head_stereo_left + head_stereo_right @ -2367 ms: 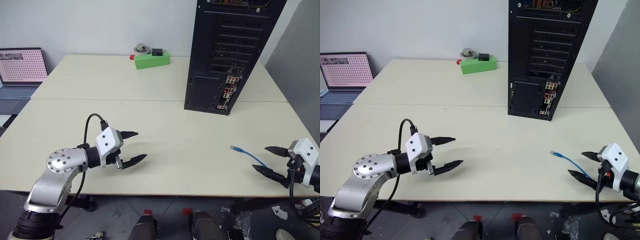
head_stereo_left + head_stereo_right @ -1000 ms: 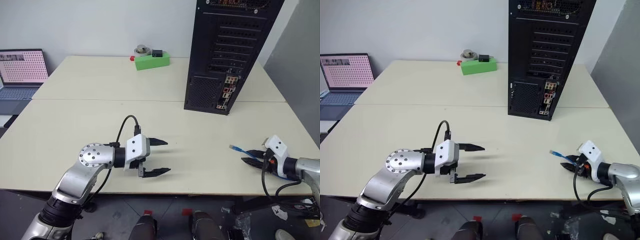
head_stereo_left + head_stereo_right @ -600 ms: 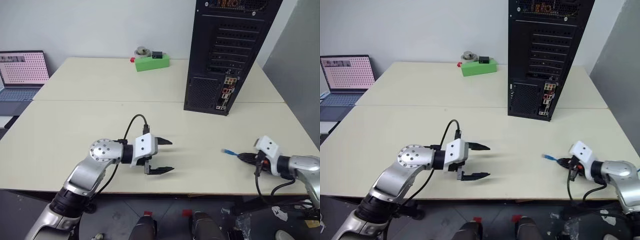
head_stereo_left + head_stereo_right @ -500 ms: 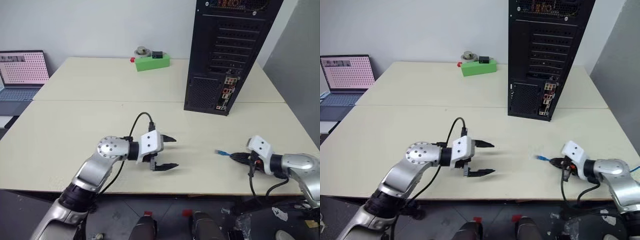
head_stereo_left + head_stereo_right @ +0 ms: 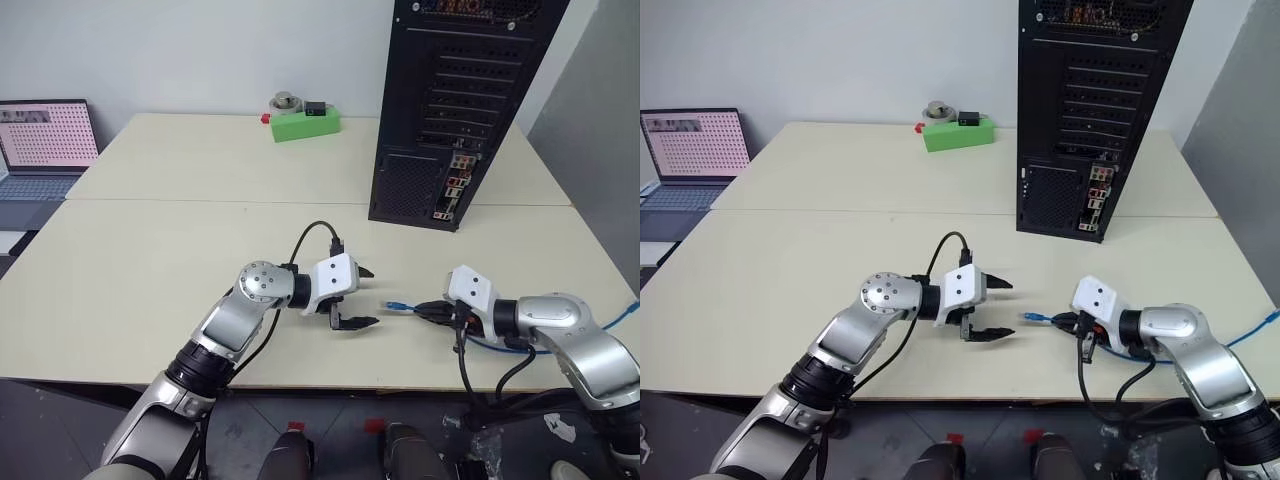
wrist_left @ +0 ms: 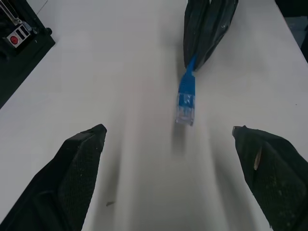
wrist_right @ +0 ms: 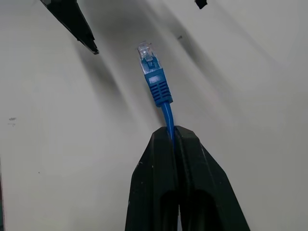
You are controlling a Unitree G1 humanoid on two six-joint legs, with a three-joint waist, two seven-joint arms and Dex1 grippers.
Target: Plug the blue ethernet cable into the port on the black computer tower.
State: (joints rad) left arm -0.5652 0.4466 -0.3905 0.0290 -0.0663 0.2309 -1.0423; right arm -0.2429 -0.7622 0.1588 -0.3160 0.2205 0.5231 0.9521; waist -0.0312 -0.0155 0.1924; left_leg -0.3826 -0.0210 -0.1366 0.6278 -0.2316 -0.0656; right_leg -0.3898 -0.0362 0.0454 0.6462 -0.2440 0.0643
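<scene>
The blue ethernet cable (image 5: 397, 306) is pinched just behind its clear plug (image 7: 153, 79) by my right gripper (image 5: 425, 309), which is shut on it low over the table's front middle. The plug points left, toward my left gripper (image 5: 368, 297). That gripper is open and empty, its fingertips a short way from the plug, which sits between them in the left wrist view (image 6: 186, 101). The cable's slack trails off to the right (image 5: 625, 312). The black computer tower (image 5: 450, 100) stands upright at the back right. The port is somewhere in its coloured connector strip (image 5: 455, 185); I cannot single it out.
A green box (image 5: 304, 120) with small items on top sits at the table's far edge. A laptop (image 5: 45, 135) stands open at the far left. The table's front edge (image 5: 300, 382) runs just below both grippers.
My right gripper has shut on the cable and carried the plug left toward the table's middle. My left gripper has moved right toward it, staying open.
</scene>
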